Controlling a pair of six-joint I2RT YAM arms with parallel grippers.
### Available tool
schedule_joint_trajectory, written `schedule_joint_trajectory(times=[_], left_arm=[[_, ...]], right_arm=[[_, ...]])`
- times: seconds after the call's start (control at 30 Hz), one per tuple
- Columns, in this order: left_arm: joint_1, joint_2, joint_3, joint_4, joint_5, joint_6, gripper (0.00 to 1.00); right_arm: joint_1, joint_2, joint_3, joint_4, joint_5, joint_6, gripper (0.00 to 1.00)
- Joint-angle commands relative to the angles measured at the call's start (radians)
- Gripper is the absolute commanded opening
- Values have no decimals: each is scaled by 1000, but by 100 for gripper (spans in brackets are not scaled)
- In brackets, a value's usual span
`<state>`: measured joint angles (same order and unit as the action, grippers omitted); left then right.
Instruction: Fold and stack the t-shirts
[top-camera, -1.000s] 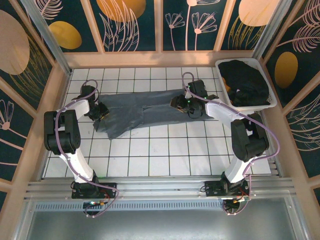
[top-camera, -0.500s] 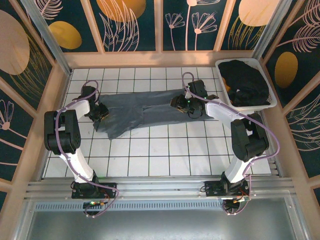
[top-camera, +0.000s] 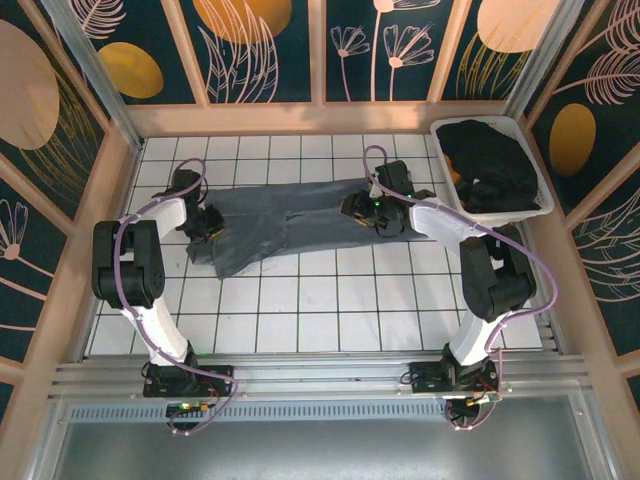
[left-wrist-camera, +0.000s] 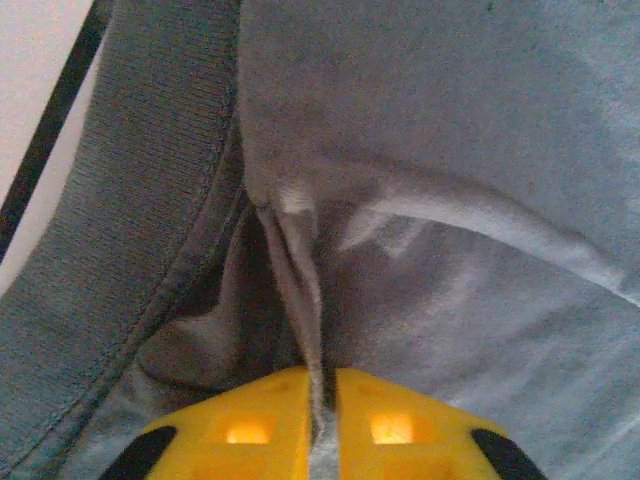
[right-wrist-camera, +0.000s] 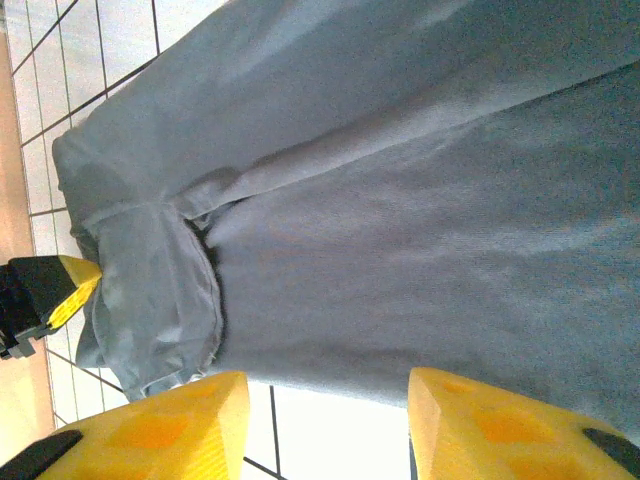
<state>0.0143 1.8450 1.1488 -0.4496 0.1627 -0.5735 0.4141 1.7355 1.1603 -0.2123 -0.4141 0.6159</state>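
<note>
Your grey shirt (top-camera: 290, 215) lies stretched flat across the far half of the table (top-camera: 300, 310), its long axis running from 9 to 3 o'clock in the top view. Its 9 o'clock end is wider and sags toward 7 o'clock, and a long crease runs down the middle. In the left wrist view you can see the ribbed collar band (left-wrist-camera: 120, 220) at 9 o'clock, with a ridge of cloth rising from the shirt's surface.

Your left gripper (top-camera: 212, 225) sits on the shirt's 9 o'clock end. Its yellow fingers (left-wrist-camera: 250, 425) are closed tight on that ridge, with the cloth pinched in the thin slit between them.

Your right gripper (top-camera: 362, 208) hangs over the shirt's 3 o'clock end. In its own view the two yellow fingers (right-wrist-camera: 170, 420) stand wide apart, holding nothing, with the shirt's edge and bare white tile in the gap. Whether the tips touch the cloth you cannot tell. At 9 o'clock in that view the left gripper (right-wrist-camera: 45, 295) shows at the shirt's far end.

The black shirts (top-camera: 490, 165) are heaped in the bin (top-camera: 545, 205) at the table's 2 o'clock corner, just beside the grey shirt's end.
</note>
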Motion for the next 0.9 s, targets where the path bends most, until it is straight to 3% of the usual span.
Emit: schedule_joint_trajectory(times=[0.0, 0.17, 0.33, 0.6, 0.87], left_arm=[[-4, -6, 23, -35, -34, 21, 8], [-4, -3, 33, -55, -72, 34, 0], [-4, -27, 56, -67, -126, 38, 0], [-4, -47, 145, -93, -121, 10, 0], [-3, 22, 299, -162, -141, 0, 0]], right_arm=[[8, 17, 18, 11, -12, -4, 47], [9, 21, 25, 7, -12, -7, 46], [9, 21, 30, 5, -9, -7, 46], [6, 20, 38, -1, -6, -10, 46], [5, 10, 30, -3, -5, -12, 46]])
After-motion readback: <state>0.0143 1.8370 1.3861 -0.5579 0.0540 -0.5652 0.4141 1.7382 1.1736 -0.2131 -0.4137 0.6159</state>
